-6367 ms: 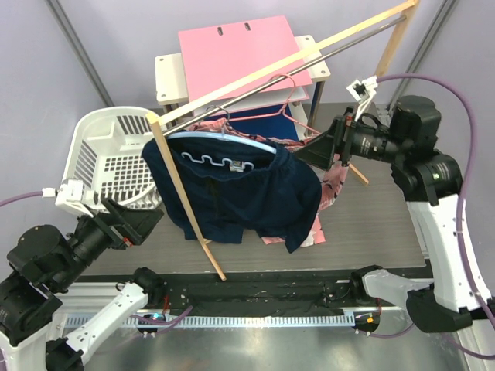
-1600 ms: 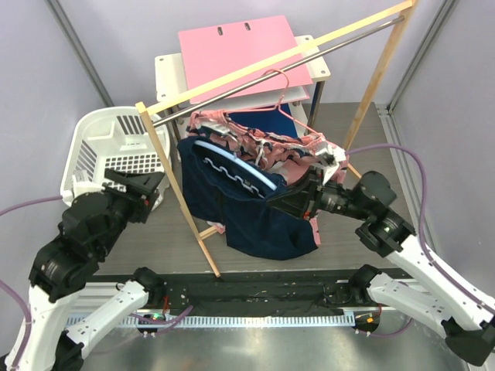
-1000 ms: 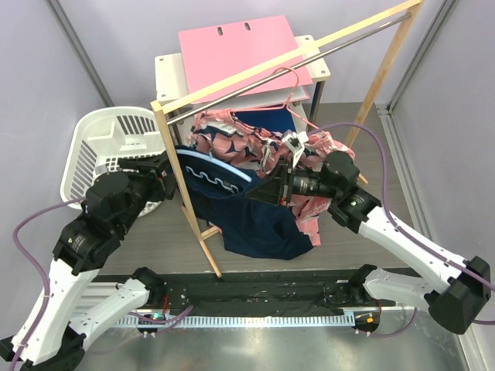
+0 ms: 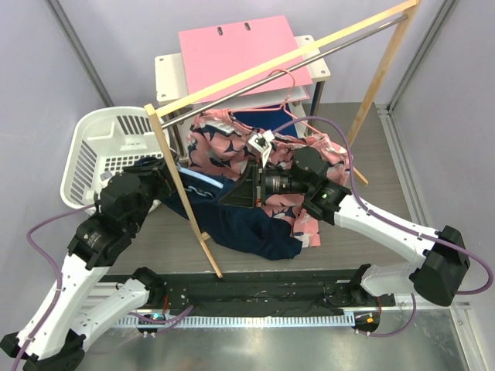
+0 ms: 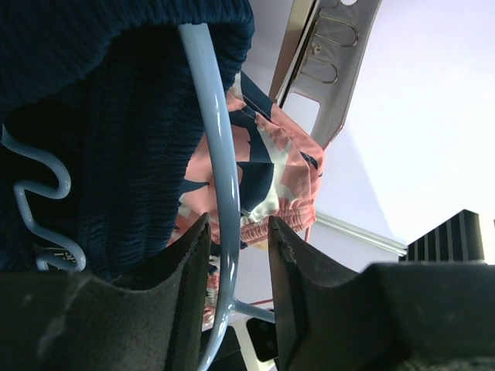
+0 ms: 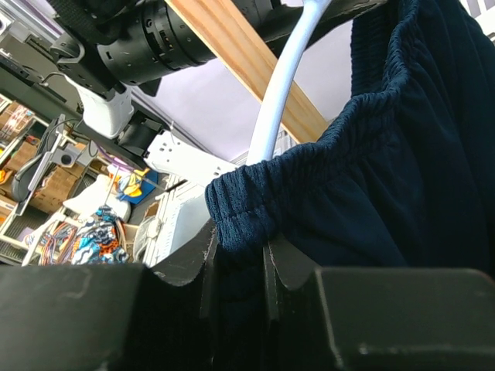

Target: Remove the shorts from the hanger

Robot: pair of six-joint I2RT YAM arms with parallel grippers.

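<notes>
Waistband of the navy shorts [image 6: 387,170] sits pinched in the right end effector [image 6: 238,255]. The left end effector [image 5: 236,255] is open astride their pale blue hanger [image 5: 220,139]. A wooden rack post [image 4: 179,193] slants between the arms. Farther back, pink printed shorts [image 4: 224,143] bunch over the worktop [image 4: 387,193], with a white basket [image 4: 100,147] at the left.

Navy shorts [image 4: 249,226] draped low, printed pink shorts [image 4: 218,143] behind
</notes>
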